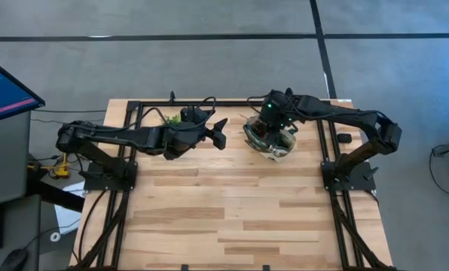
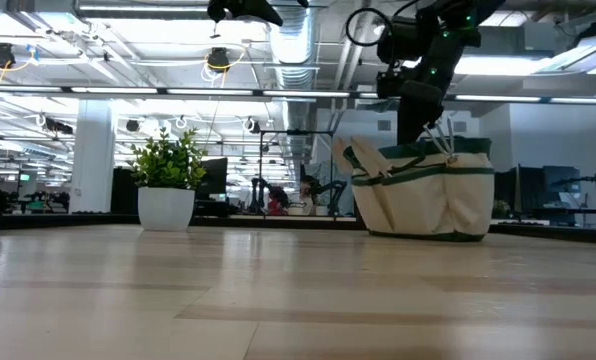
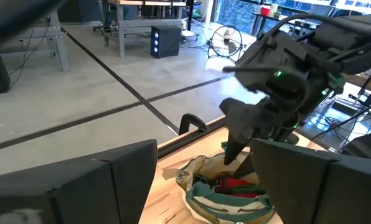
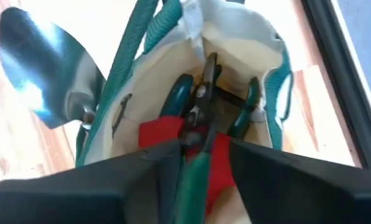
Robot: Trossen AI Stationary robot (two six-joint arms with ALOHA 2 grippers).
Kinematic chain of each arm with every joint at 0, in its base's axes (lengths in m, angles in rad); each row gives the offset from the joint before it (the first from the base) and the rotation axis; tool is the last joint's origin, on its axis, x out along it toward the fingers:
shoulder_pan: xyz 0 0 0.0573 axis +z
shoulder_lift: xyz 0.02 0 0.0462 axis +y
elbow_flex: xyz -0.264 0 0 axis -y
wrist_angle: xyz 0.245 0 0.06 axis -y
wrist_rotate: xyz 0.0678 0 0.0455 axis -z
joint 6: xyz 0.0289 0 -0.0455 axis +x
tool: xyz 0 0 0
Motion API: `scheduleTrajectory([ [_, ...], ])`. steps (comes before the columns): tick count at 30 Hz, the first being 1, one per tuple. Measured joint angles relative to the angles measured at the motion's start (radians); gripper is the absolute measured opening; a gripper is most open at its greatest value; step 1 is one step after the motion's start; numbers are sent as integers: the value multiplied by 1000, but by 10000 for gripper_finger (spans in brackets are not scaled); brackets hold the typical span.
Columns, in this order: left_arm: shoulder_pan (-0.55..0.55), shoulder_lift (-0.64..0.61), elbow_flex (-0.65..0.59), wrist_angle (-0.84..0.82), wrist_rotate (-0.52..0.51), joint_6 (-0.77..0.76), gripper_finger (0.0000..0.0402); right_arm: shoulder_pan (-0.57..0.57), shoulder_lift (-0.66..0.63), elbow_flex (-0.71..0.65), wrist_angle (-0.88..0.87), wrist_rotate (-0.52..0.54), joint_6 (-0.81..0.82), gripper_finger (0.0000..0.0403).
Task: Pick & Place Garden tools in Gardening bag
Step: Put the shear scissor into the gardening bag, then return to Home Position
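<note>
Shears (image 4: 201, 118) inside bag (image 4: 235, 37)

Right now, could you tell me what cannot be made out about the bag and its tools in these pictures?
- High view: the gardening bag's contents are covered by the right gripper above it.
- Low view: the bag's wall hides everything inside.
- Right wrist view: a green-handled tool stands between the fingers; actual contact is unclear. The trowel's handle is hidden behind the bag's edge.
- Left wrist view: the red piece is partly hidden.
</note>
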Motion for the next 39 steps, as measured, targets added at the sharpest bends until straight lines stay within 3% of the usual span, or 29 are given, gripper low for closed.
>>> scheduleTrajectory([
  [5,0,0,0,-1,0,1,246,-5,-52,34,-42,0,-46,174],
  [9,0,0,0,-1,0,28,246,-5,-119,92,-65,-1,-47,179],
  [16,0,0,0,-1,9,62,246,-3,-295,141,-74,-8,-45,128],
  [20,5,0,0,-2,95,64,237,-3,-395,141,-75,-12,-12,78],
  [26,8,-4,0,-5,158,107,178,-2,-517,141,-75,-90,-11,6],
  [30,6,-38,0,-29,176,154,121,-2,-571,141,-80,-139,-16,14],
  [39,6,-151,0,-171,360,151,8,34,-629,141,-132,-163,25,6],
])
